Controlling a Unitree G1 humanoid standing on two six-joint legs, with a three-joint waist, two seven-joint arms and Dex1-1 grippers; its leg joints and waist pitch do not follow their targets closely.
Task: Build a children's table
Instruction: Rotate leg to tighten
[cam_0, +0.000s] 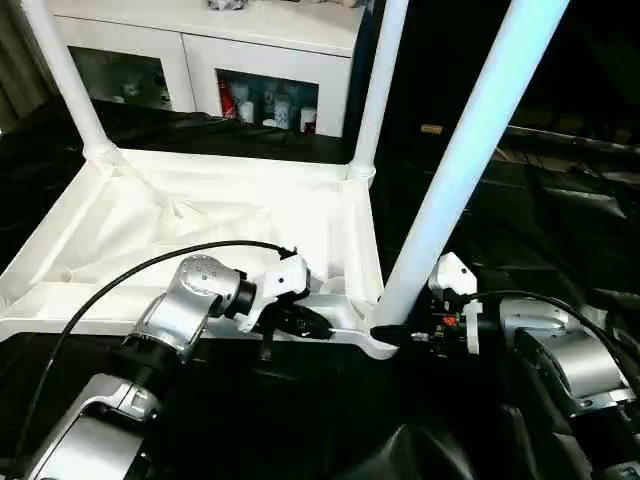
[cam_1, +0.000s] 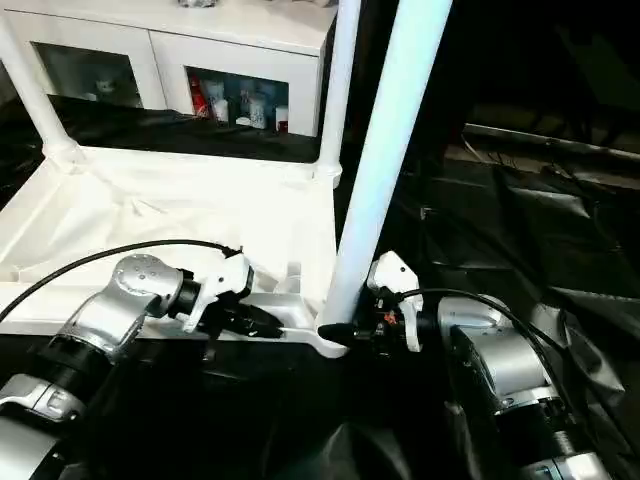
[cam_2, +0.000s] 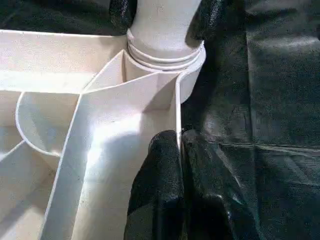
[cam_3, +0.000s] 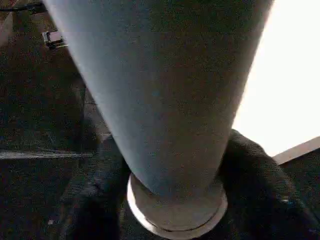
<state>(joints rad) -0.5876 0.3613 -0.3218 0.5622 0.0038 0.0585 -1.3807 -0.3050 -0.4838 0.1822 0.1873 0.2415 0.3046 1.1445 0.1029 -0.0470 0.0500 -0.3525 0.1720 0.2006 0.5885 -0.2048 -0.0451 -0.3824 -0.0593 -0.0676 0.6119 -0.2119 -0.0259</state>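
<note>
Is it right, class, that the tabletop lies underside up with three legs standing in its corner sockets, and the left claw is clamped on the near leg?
One thing is wrong: the left claw is pinched shut on the tabletop rim, as the left wrist view shows. The right claw has its fingers around the near leg. The rest stands.

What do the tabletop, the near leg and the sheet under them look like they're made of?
Tabletop: likely moulded white plastic, semi-matte, judging by its thin ribs and formed socket.
Near leg: smooth white tube, probably plastic too; its even sheen suggests so.
Sheet: thin black plastic film, going by its glossy wrinkles.
</note>
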